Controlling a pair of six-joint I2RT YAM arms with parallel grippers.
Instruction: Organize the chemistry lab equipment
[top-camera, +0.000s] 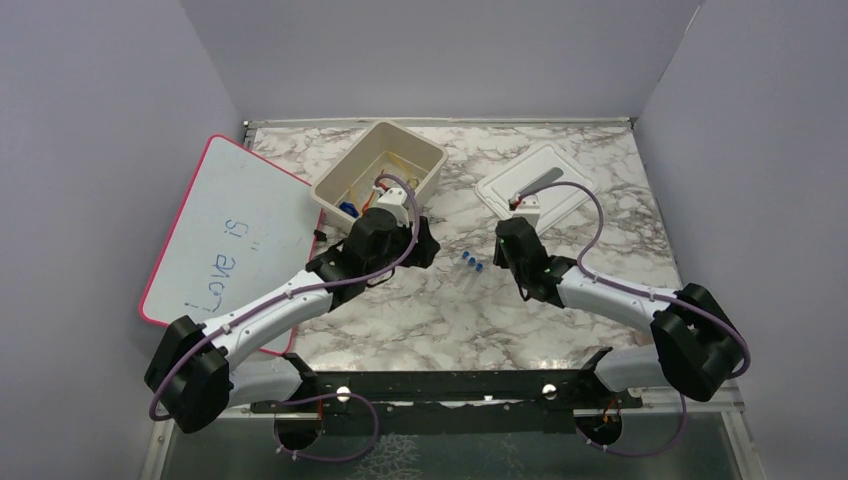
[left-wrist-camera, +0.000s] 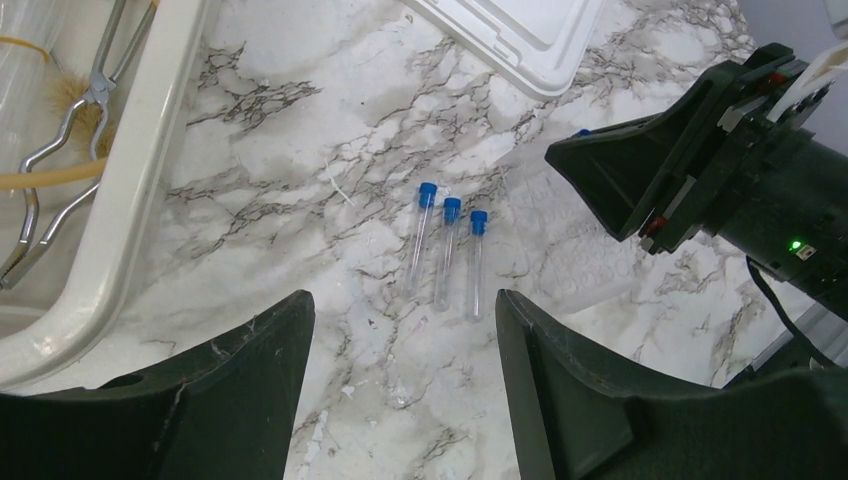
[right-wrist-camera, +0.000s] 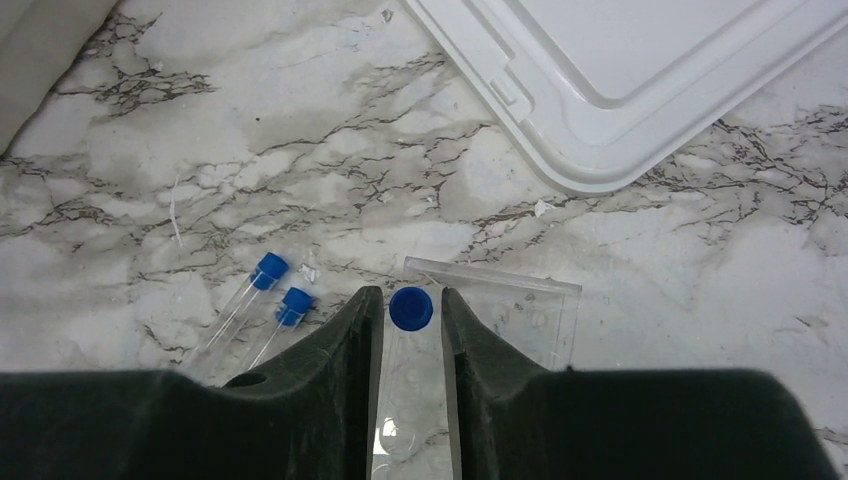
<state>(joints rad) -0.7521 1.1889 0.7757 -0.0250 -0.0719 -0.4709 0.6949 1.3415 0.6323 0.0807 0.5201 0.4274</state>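
Observation:
Three clear tubes with blue caps lie side by side on the marble; they also show in the top view. My left gripper is open and empty, just short of them, beside the tub. My right gripper is a little open just above another blue-capped clear tube in a clear plastic rack, right of the lying tubes. The metal tongs, the tan brush and the amber rubber tube lie in the beige tub.
The white lid lies at the back right. The beige tub stands at the back centre. A pink-rimmed whiteboard lies at the left. My right gripper shows close by at the right of the left wrist view.

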